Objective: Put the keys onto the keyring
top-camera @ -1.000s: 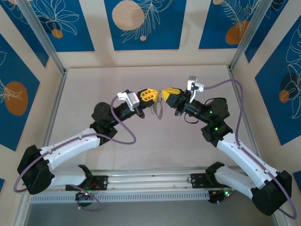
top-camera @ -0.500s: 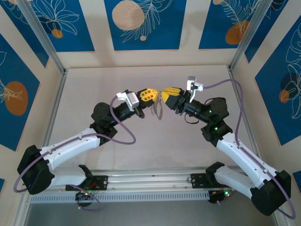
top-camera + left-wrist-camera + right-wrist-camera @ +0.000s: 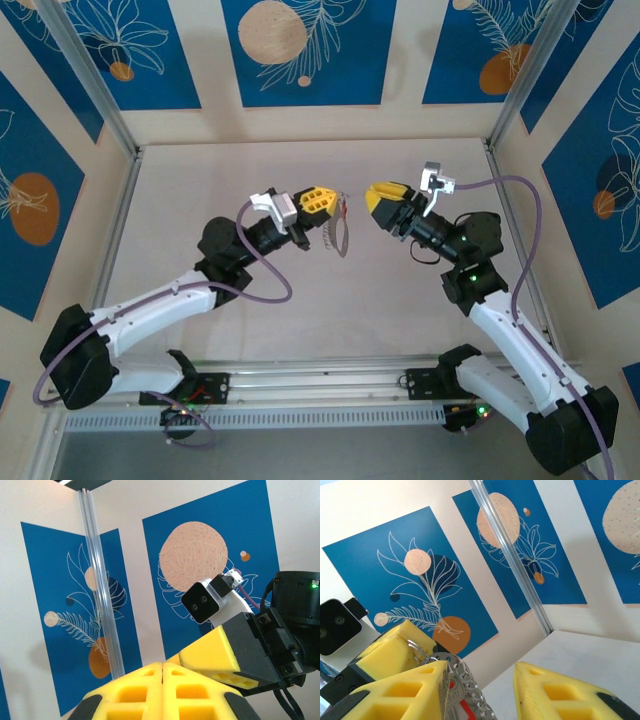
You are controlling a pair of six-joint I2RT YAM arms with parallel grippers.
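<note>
**Q:** Left gripper (image 3: 322,202): how was it found?

**A:** In the left wrist view the jaws were seen pressed flat together, with no gap between the yellow pads (image 3: 135,692). From above, the keyring (image 3: 341,230) was seen pinched at its upper edge by those fingertips. It hung below them, roughly upright and raised off the table (image 3: 200,190).

**Q:** And the right gripper (image 3: 372,193)?

**A:** It was noted to the right of the loop and apart from it, with its tips pointed toward the left gripper. In the right wrist view its two yellow fingers (image 3: 395,695) were seen well separated. Nothing was clamped between them.

**Q:** Where was the key logged?

**A:** A small red piece, taken as the head of the key (image 3: 465,708), was noted at the bottom edge of the right wrist view. It lay against the loop's fringe of small grey rings (image 3: 470,687), just beside the finger on the left of that view. The blade was cut off by the frame. Whether the key was threaded on the loop could not be told.

**Q:** Anything else recorded?

**A:** Both grippers were noted held up over mid-table, facing each other. Blue leaf-print panels (image 3: 300,50) were noted on the walls behind.
</note>
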